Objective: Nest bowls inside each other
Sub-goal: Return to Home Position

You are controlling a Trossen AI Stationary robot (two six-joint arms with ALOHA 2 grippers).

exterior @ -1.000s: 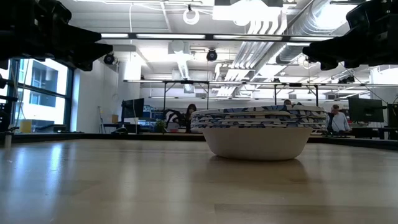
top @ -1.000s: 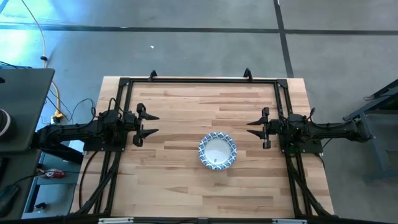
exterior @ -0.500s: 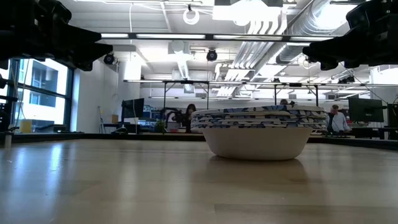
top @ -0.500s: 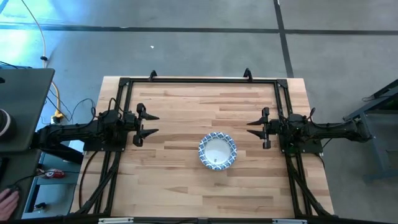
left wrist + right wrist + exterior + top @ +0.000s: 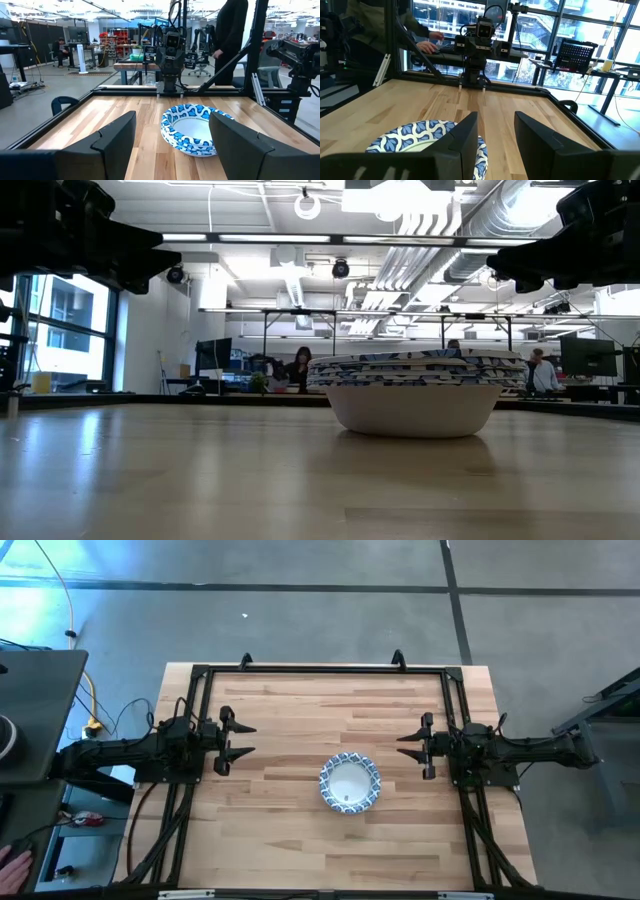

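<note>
The bowls (image 5: 350, 783) stand nested in one stack, white inside with blue-and-white patterned rims, base on the wooden table a little toward the near side of centre. The stack's layered rims show in the low view (image 5: 415, 368), and it appears in the left wrist view (image 5: 195, 130) and right wrist view (image 5: 420, 137). My left gripper (image 5: 243, 739) hovers open at the table's left side, above the table and apart from the stack. My right gripper (image 5: 408, 745) hovers open at the right side, also clear of the stack.
A black metal frame (image 5: 320, 670) runs along the table's far, left and right edges. Bare wood (image 5: 300, 850) lies around the stack. A person's hand (image 5: 12, 862) shows off the table at the near left. People stand in the room behind.
</note>
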